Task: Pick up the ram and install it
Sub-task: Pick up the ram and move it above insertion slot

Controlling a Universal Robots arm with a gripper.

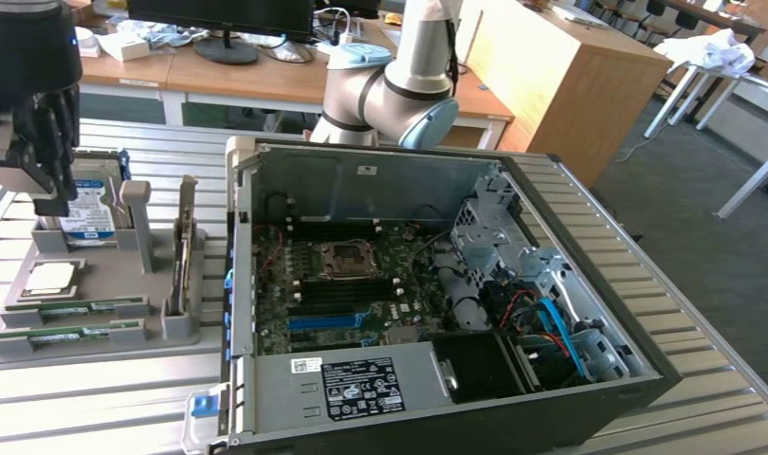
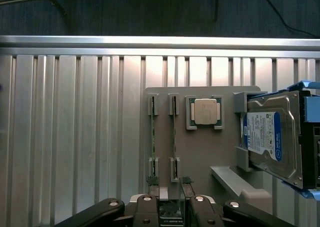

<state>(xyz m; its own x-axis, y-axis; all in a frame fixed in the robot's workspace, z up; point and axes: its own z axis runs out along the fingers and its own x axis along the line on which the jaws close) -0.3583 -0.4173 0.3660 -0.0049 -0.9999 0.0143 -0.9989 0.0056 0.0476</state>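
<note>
Above the grey holder (image 2: 200, 159) and clear of it: gripper (image 2: 168, 187), jaws partly open, nothing gripped.

On the holder, closest to the fingertips (image 2: 150, 182): two thin green sticks standing on edge in slotted posts, parallel and side by side. First the ram (image 2: 174, 137), roughly in line with the gap between the jaws. Just beside it, toward the holder's outer edge, a second ram stick (image 2: 152, 137) in the same posture. Neither touched.

Next along the holder, on the far side of the ram, in a square seat: silver processor (image 2: 205, 111), lying flat. Further along the holder again, propped at a tilt between grey uprights: hard drive (image 2: 270, 142) with a blue-and-white label.

Under the holder: slatted metal table (image 2: 75, 137).

Just beside the holder, to the exterior view's right, on the same table: open computer case (image 1: 358, 175), motherboard (image 1: 283, 303) exposed, power supply (image 1: 346, 384) at the near end.

Behind the case, farther from the holder: the arm's grey base joints (image 1: 397, 90).

Farthest from the holder: wooden desks (image 1: 258, 81).
</note>
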